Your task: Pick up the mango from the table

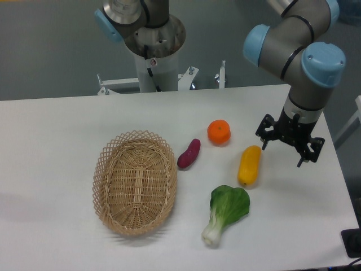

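Observation:
The mango (pixel 250 165) is a long yellow-orange fruit lying on the white table (pixel 51 147), right of centre. My gripper (pixel 284 154) hangs just to its right, well above the tabletop, with its black fingers spread open and nothing between them. The left fingertip looks close to the mango's upper end but is well apart from it.
A round orange (pixel 219 132) sits up and left of the mango, with a purple sweet potato (pixel 189 153) further left. A bok choy (pixel 227 212) lies just below the mango. A woven basket (pixel 135 181) stands at the left. The table's right edge is near the gripper.

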{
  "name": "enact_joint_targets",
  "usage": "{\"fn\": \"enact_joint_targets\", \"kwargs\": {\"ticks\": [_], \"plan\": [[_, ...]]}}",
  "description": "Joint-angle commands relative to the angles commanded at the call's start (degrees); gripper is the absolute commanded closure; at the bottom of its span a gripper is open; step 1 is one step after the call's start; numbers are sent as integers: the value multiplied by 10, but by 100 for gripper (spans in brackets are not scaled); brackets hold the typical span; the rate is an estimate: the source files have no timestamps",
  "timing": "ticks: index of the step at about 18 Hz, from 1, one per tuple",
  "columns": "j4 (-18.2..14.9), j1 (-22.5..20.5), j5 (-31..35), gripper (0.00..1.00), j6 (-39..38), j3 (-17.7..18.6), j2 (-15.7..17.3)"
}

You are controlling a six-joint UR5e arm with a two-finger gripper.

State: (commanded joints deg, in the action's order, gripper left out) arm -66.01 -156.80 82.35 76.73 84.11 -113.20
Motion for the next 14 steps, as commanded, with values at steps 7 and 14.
{"fn": "enact_joint_targets", "kwargs": {"ticks": [7, 14], "plan": [[26, -1, -1, 0, 1, 20, 4], [68, 3, -1, 0, -9, 40, -1]]}}
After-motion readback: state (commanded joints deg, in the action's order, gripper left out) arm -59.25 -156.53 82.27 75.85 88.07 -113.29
